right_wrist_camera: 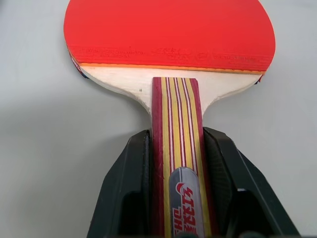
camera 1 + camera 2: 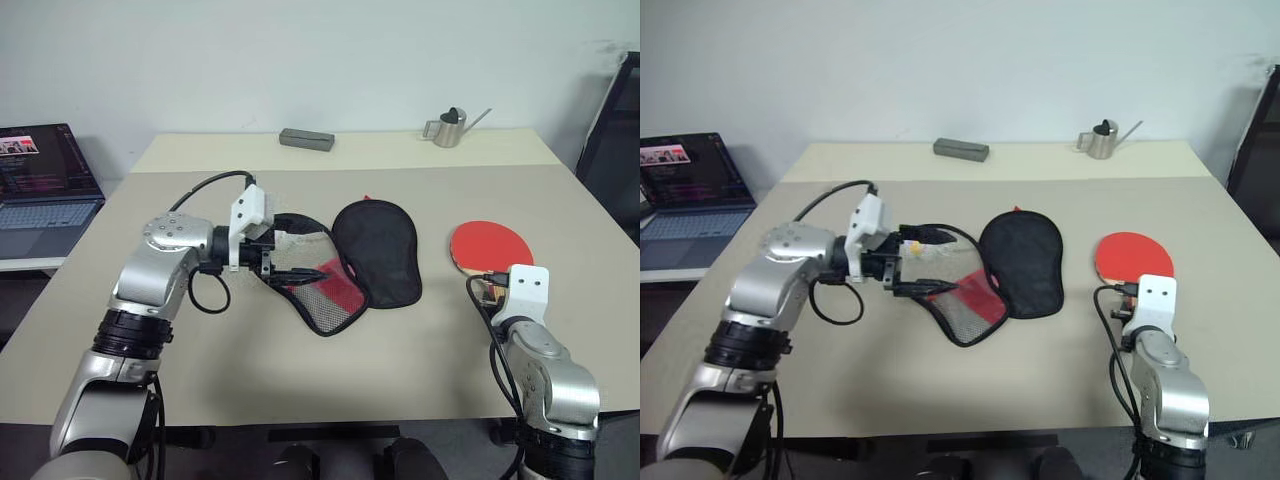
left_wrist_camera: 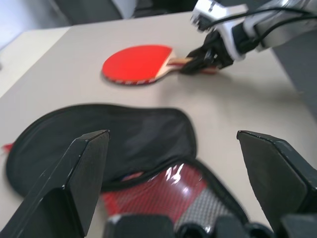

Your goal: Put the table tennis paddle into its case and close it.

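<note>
Printed on handle of paddle [image 1: 171, 39]: a silver badge with a red logo, letters too cut off to read; along the rubber edge, a fine line of text, also too small to read. Red and yellow stripes running down the wooden handle. Right gripper [image 1: 179, 163] clenched on that handle, one black finger [image 1: 130, 178] pressing each side, paddle lying flat on table [image 2: 300, 370] with red face up, at the right side, well apart from case [image 2: 350, 262]. Lying open near the table's middle, case unfolded in two halves: black outer half to the right, the other half showing red lining and grey mesh pocket, no paddle inside either half. Left gripper [image 3: 183, 163] released, fingers spread wide, hovering over the lining half, pointing across toward the paddle. Cannot tell whether fingertips touch the fabric. Seen from the head: a small white-yellow charm [image 2: 912, 246] just beside the left gripper, a grey flat box [image 2: 306, 139] and a small metal watering can [image 2: 450, 127] at the far edge, a laptop [image 2: 40, 175] with lit screen on a lower surface at the left, its writing unreadable. Seen from left wrist: the right gripper [image 3: 200, 57] from its front, gripping the handle end. Given by right wrist: stripes, badge and pale wood below the rubber.
</note>
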Robot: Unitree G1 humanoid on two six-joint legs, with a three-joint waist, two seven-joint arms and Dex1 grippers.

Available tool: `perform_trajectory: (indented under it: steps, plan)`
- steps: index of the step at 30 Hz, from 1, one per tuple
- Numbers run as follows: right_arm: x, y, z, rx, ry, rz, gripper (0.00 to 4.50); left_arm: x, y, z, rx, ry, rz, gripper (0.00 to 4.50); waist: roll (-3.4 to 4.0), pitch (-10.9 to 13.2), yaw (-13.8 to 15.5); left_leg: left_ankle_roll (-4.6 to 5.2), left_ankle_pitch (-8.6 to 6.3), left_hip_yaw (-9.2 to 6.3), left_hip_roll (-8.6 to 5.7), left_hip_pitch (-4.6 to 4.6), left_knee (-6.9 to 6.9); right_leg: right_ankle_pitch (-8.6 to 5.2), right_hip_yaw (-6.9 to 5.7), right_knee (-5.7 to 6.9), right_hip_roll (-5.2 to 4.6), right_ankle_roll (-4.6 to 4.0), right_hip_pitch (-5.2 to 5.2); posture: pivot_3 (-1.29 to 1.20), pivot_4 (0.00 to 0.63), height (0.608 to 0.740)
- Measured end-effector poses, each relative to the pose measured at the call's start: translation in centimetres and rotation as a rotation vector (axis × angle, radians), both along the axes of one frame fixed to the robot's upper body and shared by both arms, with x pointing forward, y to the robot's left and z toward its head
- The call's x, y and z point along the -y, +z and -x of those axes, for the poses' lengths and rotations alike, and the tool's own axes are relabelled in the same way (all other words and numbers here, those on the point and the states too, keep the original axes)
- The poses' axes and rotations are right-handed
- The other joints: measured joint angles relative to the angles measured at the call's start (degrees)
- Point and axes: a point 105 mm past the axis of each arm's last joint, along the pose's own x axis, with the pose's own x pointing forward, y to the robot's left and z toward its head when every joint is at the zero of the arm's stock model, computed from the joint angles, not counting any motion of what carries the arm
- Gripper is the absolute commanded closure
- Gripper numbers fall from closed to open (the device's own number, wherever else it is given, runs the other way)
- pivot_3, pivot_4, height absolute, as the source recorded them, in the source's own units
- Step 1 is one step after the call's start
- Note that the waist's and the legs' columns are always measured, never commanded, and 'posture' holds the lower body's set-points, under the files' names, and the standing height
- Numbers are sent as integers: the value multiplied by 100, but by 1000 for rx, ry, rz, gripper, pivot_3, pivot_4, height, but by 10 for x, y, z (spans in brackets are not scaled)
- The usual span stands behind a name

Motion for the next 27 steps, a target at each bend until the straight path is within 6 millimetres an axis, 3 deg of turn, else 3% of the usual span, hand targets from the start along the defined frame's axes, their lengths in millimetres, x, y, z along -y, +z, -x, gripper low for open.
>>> perform_trajectory:
  steps: [5, 14, 20, 27]
  plan:
    - [-4, 20, -8, 54, 51, 42, 3300, -19, 7, -5, 22, 75, 12, 0, 1, 3, -5, 0, 0, 0, 1, -5, -20, -3, -2, -10, 0, -4, -7, 0, 150, 740]
    - [-60, 59, -21, 181, 282, 56, 3300, -42, 5, -7, 15, 168, 13, 0, -1, 4, -47, -1, 0, 1, 4, -6, -57, -6, -2, -33, -1, -6, -17, 0, 150, 740]
    - [-97, 54, -26, 149, 398, -5, 3300, -47, 7, -8, 21, 188, 16, 0, -5, 7, -45, -1, 1, 0, 4, -7, -58, -6, -3, -35, -1, -7, -17, 0, 150, 740]
    - [-119, 37, -29, 86, 452, -42, 3300, -47, 7, -8, 21, 191, 17, 0, -6, 8, -54, -2, 1, 1, 4, -7, -59, -5, 0, -32, -1, -7, -25, 0, 150, 740]
